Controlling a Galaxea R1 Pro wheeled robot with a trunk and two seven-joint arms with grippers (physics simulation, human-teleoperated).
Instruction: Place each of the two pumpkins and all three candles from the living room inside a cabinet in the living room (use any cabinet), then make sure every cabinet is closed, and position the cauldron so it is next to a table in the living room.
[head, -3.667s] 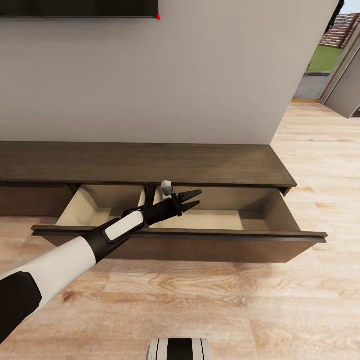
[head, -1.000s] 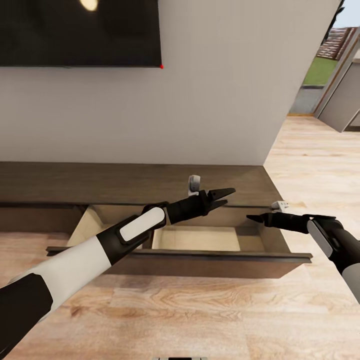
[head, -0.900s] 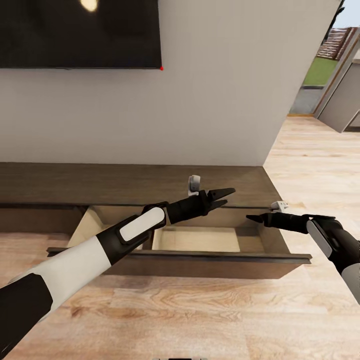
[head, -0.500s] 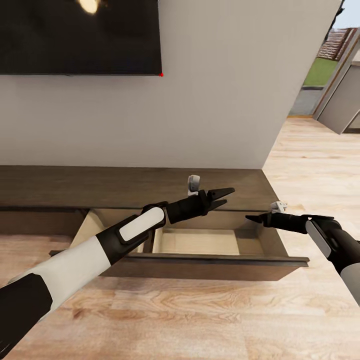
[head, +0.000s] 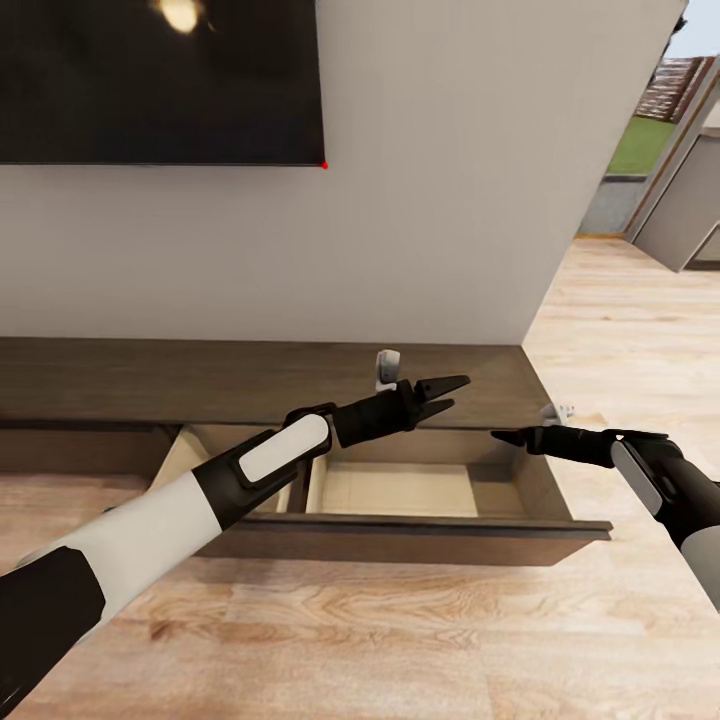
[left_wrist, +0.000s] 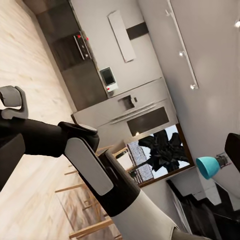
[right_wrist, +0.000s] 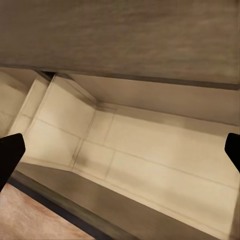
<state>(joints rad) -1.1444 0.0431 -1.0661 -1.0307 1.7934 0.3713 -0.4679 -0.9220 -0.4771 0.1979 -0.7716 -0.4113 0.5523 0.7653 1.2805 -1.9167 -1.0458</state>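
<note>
A long, low dark-brown cabinet (head: 200, 380) runs along the wall. Its drawer (head: 400, 540) stands pulled out, and the beige inside that I can see holds nothing. My left gripper (head: 455, 393) hovers open above the drawer's back edge. My right gripper (head: 497, 435) is open over the drawer's right end. In the right wrist view its fingertips (right_wrist: 10, 152) sit far apart, with the bare drawer floor (right_wrist: 150, 150) between them. The left wrist view looks across at my right arm (left_wrist: 90, 165). Pumpkins, candles and the cauldron are out of view.
A black TV (head: 160, 80) hangs on the grey wall above the cabinet. Light wood floor (head: 400, 640) lies in front of the drawer. To the right, past the wall's corner, the floor runs toward an opening with grass outside (head: 645, 140).
The whole picture has slid down a little, so the camera moved. My right arm has come into view since the earliest frame. The left gripper rose above the drawer and stayed open.
</note>
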